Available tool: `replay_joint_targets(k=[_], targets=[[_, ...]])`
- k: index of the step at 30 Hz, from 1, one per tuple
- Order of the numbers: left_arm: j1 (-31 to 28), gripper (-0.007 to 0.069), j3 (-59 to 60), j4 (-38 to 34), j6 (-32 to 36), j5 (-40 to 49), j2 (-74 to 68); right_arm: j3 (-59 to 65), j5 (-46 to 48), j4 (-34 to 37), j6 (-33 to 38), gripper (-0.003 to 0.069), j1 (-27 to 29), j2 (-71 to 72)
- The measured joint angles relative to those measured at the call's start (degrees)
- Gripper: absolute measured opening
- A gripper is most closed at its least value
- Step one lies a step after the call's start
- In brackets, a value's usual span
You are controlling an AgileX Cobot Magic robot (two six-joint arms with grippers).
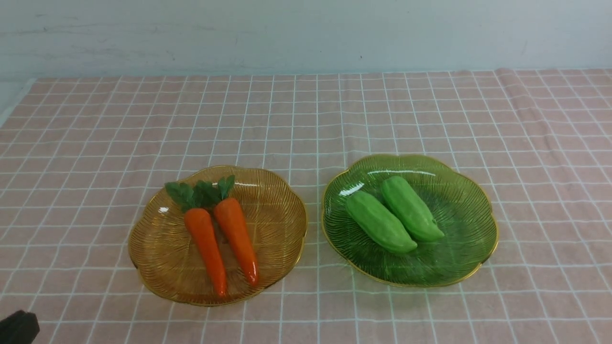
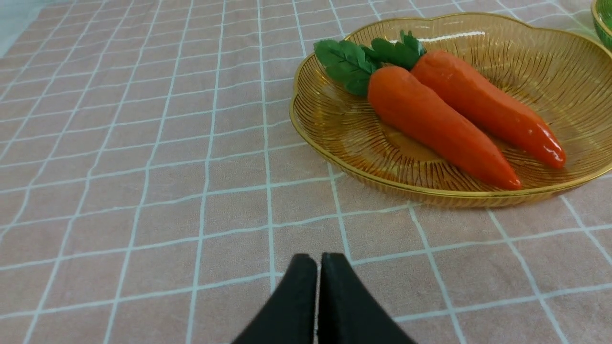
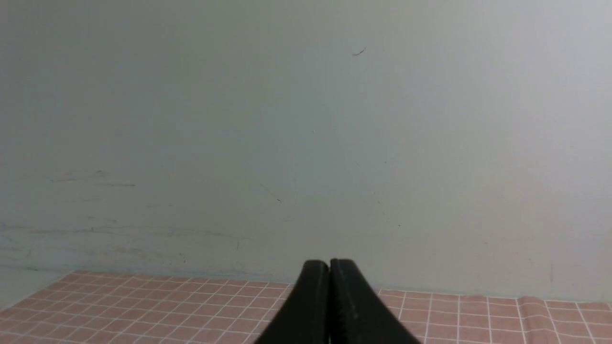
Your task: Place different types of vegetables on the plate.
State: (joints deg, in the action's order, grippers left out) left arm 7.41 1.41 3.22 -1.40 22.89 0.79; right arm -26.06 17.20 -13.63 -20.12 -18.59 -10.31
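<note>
Two orange carrots [image 1: 206,246] [image 1: 236,236] with green tops lie side by side on an amber glass plate [image 1: 279,200]. Two light-green gourds [image 1: 379,222] [image 1: 411,209] lie side by side on a green glass plate [image 1: 459,258]. In the left wrist view the carrots [image 2: 430,122] [image 2: 483,105] lie on the amber plate [image 2: 334,129], and my left gripper [image 2: 318,260] is shut and empty over the cloth, short of the plate. Its black tip shows at the front view's near left corner [image 1: 18,327]. My right gripper [image 3: 329,265] is shut and empty, facing the back wall.
A pink checked cloth [image 1: 306,110] covers the table up to a pale wall [image 1: 306,33]. The cloth has a raised fold at the far right [image 1: 519,102]. A sliver of the green plate shows in the left wrist view [image 2: 603,21].
</note>
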Motion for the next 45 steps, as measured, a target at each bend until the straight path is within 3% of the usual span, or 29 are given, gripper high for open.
replay_joint_targets(k=[24,37,45], targets=[[0.00,-0.0003,0.00,0.00,0.00,-0.05,0.00,0.00,0.00,-0.32,0.00,-0.0015,0.00,0.00],[0.00,-0.0003,0.00,0.00,0.00,-0.05,0.00,0.00,0.00,-6.88,-0.06,-0.0015,0.00,0.00],[0.00,-0.0003,0.00,0.05,0.00,-0.05,0.00,0.00,-4.01,-1.46,3.48,-0.0015,0.00,-0.23]])
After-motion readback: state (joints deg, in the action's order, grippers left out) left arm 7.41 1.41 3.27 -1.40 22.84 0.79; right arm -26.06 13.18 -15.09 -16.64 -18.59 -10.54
